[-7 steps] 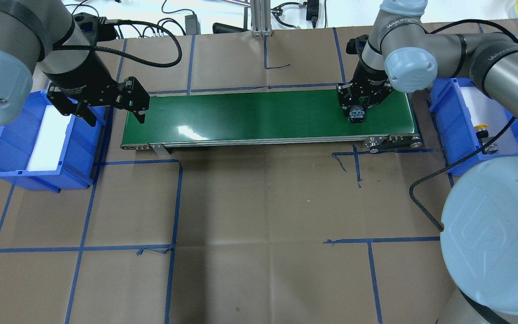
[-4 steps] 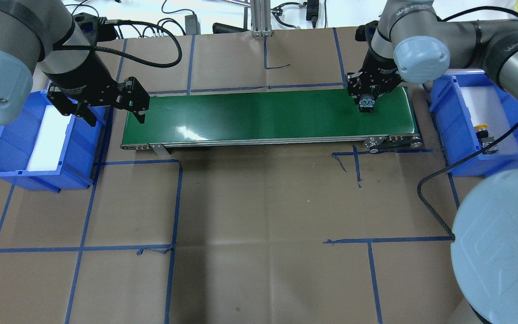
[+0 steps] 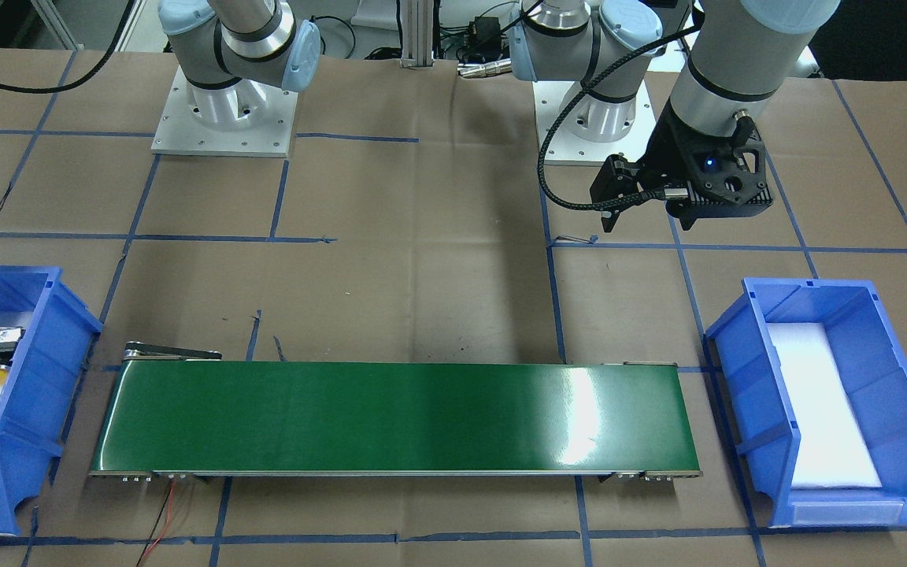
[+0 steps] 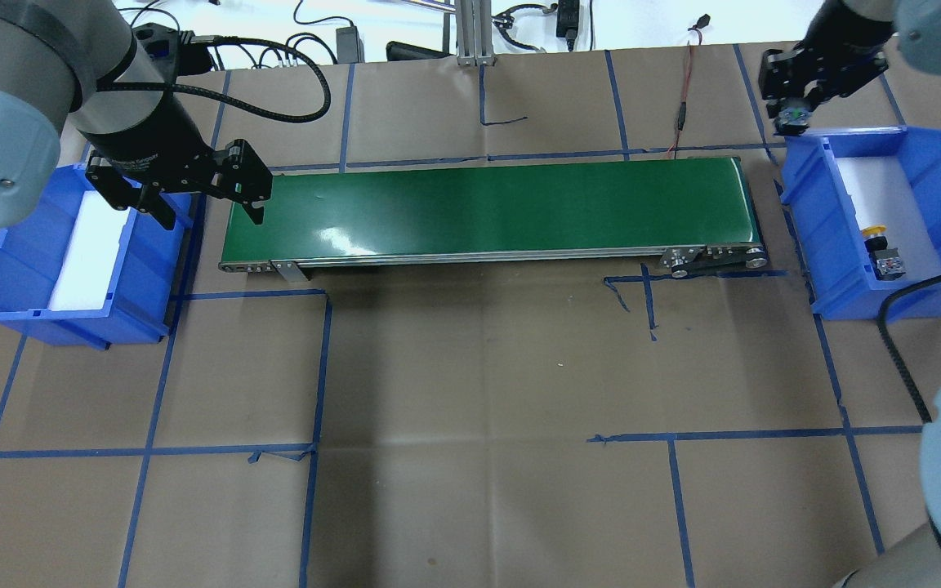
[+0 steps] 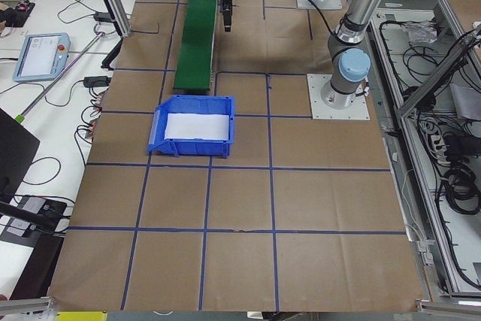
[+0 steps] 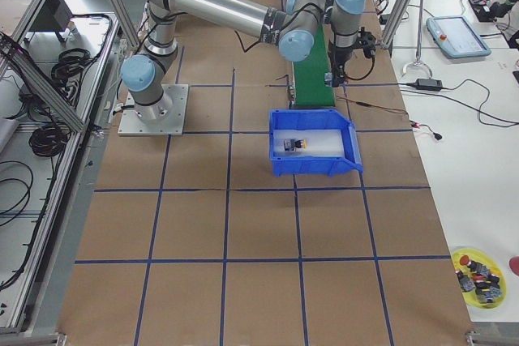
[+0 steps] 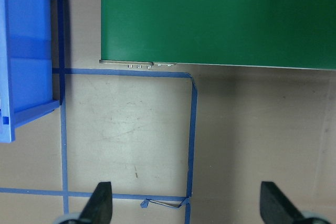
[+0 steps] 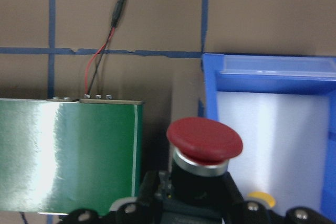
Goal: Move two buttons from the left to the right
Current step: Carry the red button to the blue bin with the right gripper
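Right claw (image 4: 792, 118) was clamped on the red button (image 8: 205, 139), apparently just off the far corner of the right bin (image 4: 854, 135), where the yellow button (image 4: 881, 249) already lay. Delivery was in hand: next, it needed carrying over the bin, lowering and release. Left claw (image 4: 211, 211) hung spread, empty.

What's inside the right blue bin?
Only the yellow button, lying on white foam. The red button is outside, held in the right gripper. A cable covers a near corner of the bin.
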Controlling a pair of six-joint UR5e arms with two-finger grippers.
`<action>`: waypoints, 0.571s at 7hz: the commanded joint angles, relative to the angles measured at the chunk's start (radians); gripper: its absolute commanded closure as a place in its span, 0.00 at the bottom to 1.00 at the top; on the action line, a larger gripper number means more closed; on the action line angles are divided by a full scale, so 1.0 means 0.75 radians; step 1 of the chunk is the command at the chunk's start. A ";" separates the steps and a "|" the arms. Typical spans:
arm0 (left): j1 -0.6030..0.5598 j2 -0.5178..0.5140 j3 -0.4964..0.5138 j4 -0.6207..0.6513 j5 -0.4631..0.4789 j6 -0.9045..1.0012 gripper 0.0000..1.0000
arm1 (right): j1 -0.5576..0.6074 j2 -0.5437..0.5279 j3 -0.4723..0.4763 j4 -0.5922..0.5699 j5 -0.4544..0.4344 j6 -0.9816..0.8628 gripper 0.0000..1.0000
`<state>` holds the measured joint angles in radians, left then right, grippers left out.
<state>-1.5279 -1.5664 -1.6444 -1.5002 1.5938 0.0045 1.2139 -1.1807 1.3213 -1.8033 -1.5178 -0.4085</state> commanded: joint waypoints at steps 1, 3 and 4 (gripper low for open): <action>0.000 -0.002 0.000 0.000 -0.002 -0.002 0.00 | -0.145 0.138 -0.064 0.007 -0.003 -0.183 0.97; 0.000 -0.002 0.000 0.000 -0.002 0.000 0.00 | -0.193 0.228 -0.052 0.003 -0.003 -0.273 0.97; 0.000 -0.002 0.000 0.000 -0.002 0.000 0.00 | -0.199 0.255 -0.046 0.003 -0.007 -0.273 0.97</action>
<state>-1.5278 -1.5678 -1.6444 -1.5002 1.5923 0.0045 1.0751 -1.0204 1.2814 -1.7997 -1.5207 -0.5959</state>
